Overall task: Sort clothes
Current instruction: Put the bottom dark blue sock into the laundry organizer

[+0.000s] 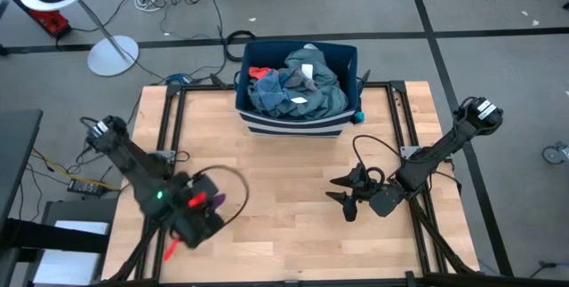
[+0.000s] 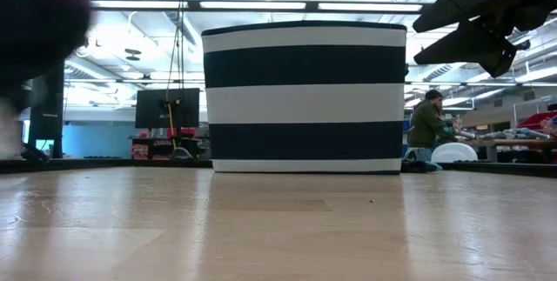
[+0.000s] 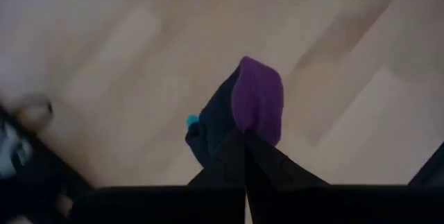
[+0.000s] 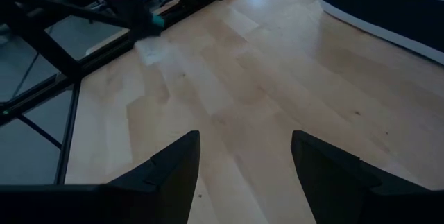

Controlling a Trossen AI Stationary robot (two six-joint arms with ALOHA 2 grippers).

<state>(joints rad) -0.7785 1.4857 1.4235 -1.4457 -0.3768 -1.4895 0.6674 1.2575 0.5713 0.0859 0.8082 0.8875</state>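
Observation:
The navy bin with white stripes [image 1: 298, 91] stands at the table's far middle, holding a heap of teal-grey clothes [image 1: 298, 87] and a small red piece [image 1: 259, 74]. My left gripper [image 1: 213, 200] is at the near left, above the table, shut on a small dark garment with a purple end [image 3: 257, 102]. My right gripper [image 1: 342, 189] hovers open and empty over the table's right middle; its fingers [image 4: 173, 168] show spread in the right wrist view. My left gripper pinches the small dark garment between its two shut fingers [image 3: 246, 154]. The purple end [image 3: 258, 99] sticks out past the fingertips, with a dark fold and a teal speck [image 3: 192, 121] beside it. The piece is clear of the table.
The bin fills the middle of the low view [image 2: 305, 98]. Black frame rails [image 1: 169, 136] run along the table's left and right sides. A lamp stand [image 1: 111, 54] and cables lie on the floor beyond the far edge. A person [image 2: 426, 124] sits far behind the table.

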